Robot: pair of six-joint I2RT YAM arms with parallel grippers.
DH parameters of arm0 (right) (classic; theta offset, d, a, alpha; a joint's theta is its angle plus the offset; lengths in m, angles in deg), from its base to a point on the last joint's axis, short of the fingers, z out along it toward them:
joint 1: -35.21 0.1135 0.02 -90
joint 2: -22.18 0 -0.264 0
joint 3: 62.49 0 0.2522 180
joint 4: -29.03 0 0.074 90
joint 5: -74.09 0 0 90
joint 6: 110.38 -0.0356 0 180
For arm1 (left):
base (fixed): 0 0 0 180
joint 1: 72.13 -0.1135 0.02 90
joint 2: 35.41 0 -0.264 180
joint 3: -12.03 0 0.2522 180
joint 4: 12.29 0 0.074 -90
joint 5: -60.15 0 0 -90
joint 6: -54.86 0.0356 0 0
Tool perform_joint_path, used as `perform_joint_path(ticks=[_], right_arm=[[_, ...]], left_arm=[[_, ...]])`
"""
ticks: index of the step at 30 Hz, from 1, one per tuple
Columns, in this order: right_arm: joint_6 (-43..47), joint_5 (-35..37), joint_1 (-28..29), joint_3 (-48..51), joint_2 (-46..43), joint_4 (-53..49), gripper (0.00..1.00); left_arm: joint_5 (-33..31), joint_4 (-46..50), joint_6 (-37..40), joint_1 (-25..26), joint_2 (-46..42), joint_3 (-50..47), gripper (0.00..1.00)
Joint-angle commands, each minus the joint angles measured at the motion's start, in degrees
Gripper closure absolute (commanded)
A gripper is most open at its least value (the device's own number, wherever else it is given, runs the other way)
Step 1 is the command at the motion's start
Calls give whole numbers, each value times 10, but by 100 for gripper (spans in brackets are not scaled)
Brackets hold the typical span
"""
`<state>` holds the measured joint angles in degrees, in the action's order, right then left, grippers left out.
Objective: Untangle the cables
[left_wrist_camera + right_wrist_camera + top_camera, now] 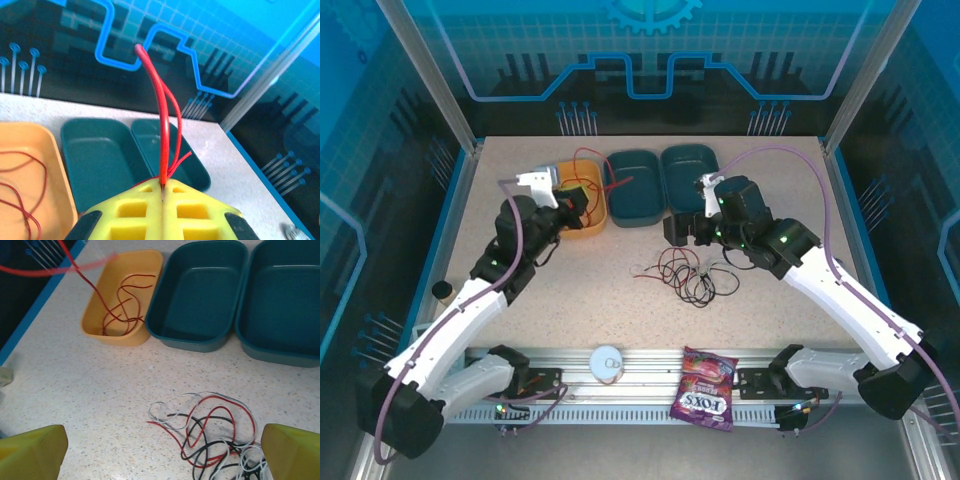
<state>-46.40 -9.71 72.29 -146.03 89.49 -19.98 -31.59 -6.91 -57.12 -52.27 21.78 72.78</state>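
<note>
On my speckled desk (pixel 570 300), three tubs stand in a row along the far side. An orange tub (pixel 120 337) is on the left, with a teal tub (pixel 633 185) just beside it. A second teal tub (pixel 690 175) touches that one's right rim. Nearer me, a purple Fox's sweet bag (pixel 705 388) lies across the slotted metal rail (pixel 640 395). A white round disc (pixel 607 362) sits near it on the left. A small dark-capped jar (pixel 443 291) stands at the desk's left edge.

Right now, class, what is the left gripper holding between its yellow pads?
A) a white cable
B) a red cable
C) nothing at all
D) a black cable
B: in the left wrist view, a red cable stands up out of the closed seam of the left gripper.
</note>
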Motion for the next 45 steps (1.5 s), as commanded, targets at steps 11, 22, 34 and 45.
perform_joint_path(ticks=[11,22,34,45], right_arm=[[-21,51,-8,-10,34,-44,0],[-31,66,-10,-2,43,-31,0],[-43,66,-10,15,46,-23,0],[-49,64,-12,28,40,-12,0]], left_arm=[[5,49,18,-74,77,94,100],[147,66,-47,-94,59,145,100],[199,84,-94,-94,15,162,100],[274,48,-171,-88,26,97,100]])
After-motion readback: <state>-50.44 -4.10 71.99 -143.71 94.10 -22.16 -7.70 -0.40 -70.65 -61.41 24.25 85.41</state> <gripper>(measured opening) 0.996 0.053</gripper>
